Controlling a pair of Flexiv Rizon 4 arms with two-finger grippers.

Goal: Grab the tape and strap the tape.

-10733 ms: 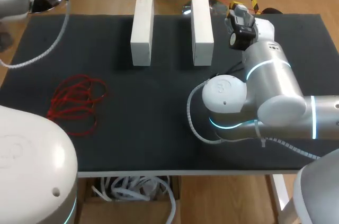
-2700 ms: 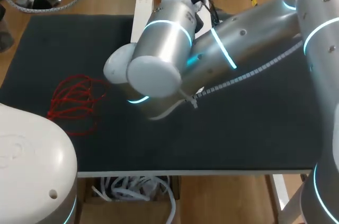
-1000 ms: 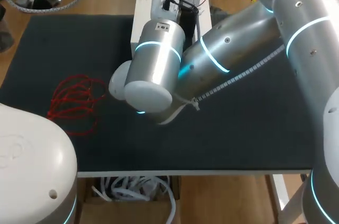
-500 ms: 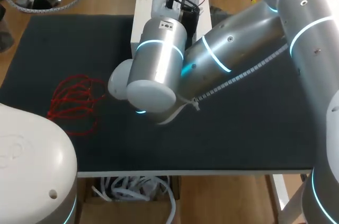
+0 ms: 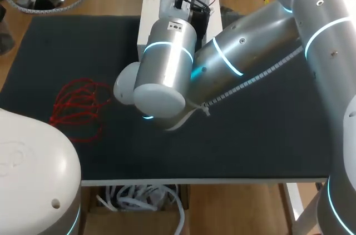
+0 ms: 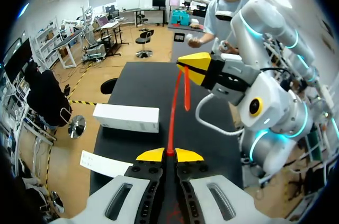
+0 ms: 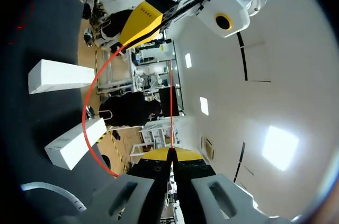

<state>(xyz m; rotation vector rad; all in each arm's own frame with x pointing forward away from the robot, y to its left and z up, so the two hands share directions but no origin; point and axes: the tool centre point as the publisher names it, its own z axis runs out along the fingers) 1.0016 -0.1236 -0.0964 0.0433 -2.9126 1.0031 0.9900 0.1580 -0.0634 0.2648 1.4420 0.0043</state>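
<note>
Count first: two arms, two end effectors, two white blocks (image 7: 61, 75) (image 7: 74, 143), one strand of red tape (image 6: 173, 115), and one loose red coil (image 5: 80, 107) lying on the bench (image 5: 267, 135) over on the left, well apart from everything else.

The tape is up in the air, strung between the two end effectors beyond the far edge of the bench. The left end effector (image 6: 169, 154) has its yellow tips pinched right together on one end. The right end effector (image 7: 170, 153) is pinched the same way on the other end. In the right wrist view the strand bows out in a big curve between them, and in the left wrist view it runs nearly straight ahead.

Hard to see: in the head view the right arm (image 5: 233, 57) reaches across the middle and covers the gap between the blocks and part of each, only their outer sides show. Both end effectors are cut off at the far edge there, so the grip can only be read from the wrist views.

Versus about ten seconds back, the right arm was parked by the right-hand block and both blocks were in plain sight. Over the last half second I can't spot any difference. The coil hasn't budged.
</note>
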